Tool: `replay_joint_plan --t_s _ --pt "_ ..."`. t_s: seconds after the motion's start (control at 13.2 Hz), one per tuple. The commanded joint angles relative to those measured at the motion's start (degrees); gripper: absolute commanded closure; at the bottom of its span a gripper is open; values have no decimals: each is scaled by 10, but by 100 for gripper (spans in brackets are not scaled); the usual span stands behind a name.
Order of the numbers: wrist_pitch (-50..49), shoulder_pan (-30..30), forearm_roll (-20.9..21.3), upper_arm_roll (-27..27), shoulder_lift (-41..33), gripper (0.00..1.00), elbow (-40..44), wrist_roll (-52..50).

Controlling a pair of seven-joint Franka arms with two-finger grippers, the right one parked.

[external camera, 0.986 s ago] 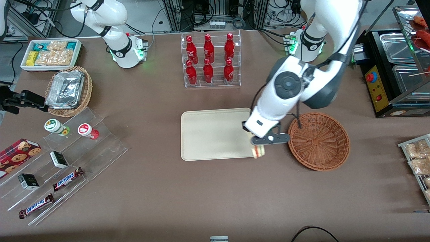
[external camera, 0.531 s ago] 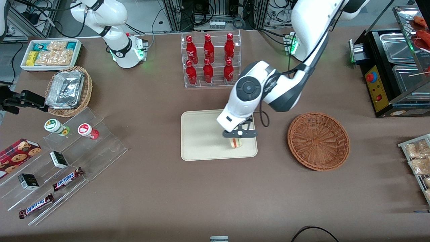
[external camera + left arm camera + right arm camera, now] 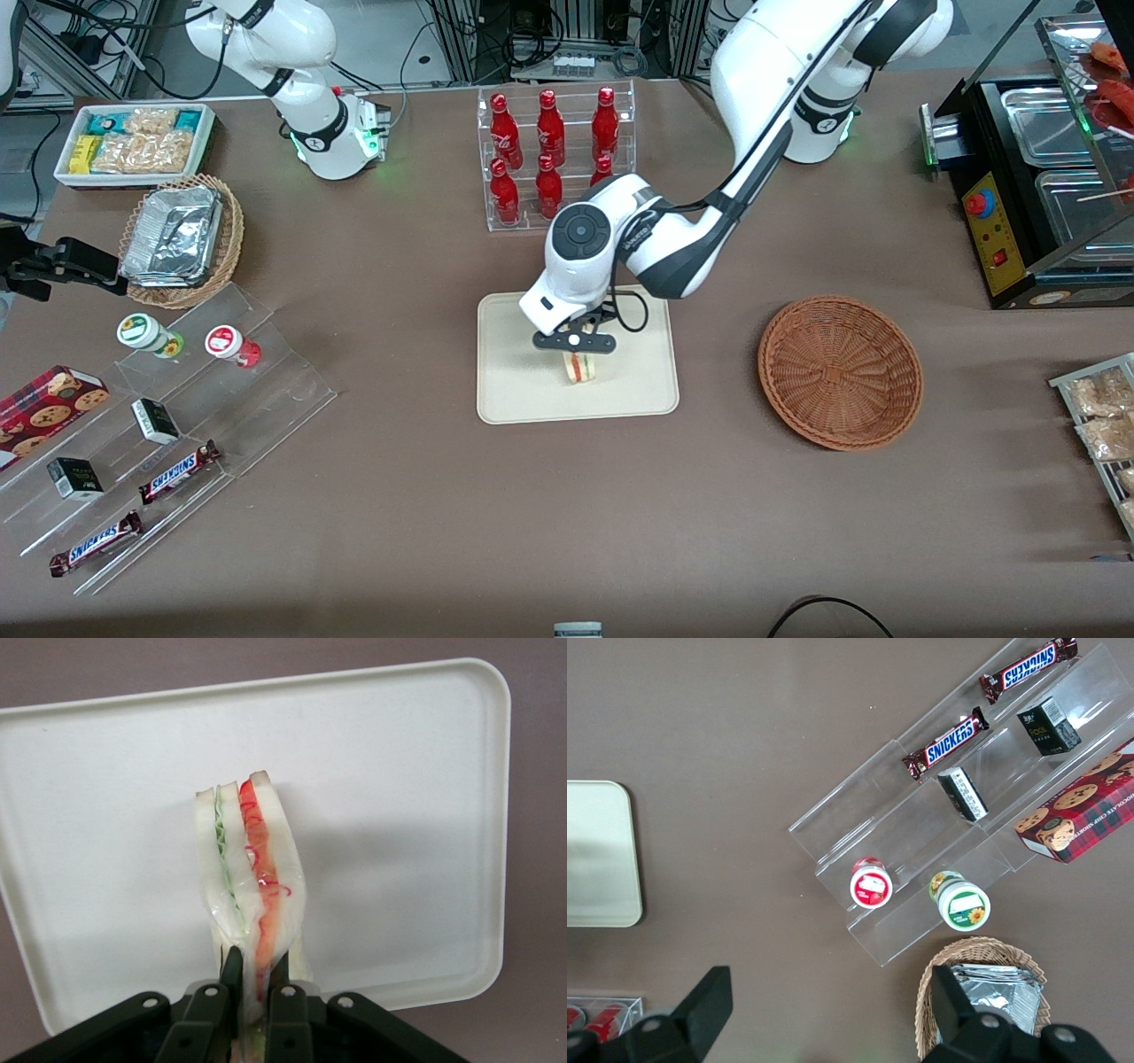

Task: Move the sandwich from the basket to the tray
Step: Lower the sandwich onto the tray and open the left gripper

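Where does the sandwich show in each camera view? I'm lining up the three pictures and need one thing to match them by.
Front view: the sandwich hangs from the gripper over the tray.
Left wrist view: the sandwich is pinched between the fingers, the tray beneath.
Right wrist view: no sandwich in it.
Shared landmark: the tray.

Robot lab dressed as snack-shop counter. Brown desk carries white robot arm, its base bolted on at 1 o'clock. Cable bundles and metal framing run along 12 o'clock edge.

Shop props around tray:
- clear rack with 6 red bottles, 12 o'clock
- acrylic steps with Snickers bars and cookie box, 8 o'clock
- white bin of snack packets, 10 o'clock
- steel-pan food warmer, 2 o'clock

Gripper hangs over tray, fingers clamped on sandwich.
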Motion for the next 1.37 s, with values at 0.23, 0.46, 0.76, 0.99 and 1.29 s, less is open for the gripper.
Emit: replay_joint_plan --t_s 0.23,0.46,0.76,0.99,1.29 --pt "6 -8 9 7 25 100 18 -11" --pt "26 -8 9 7 33 100 16 -11" --pt "27 -8 10 7 43 45 17 -7" --pt "22 -5 10 7 35 1 18 -3" --pt "-29 0 6 12 -14 1 32 -9"
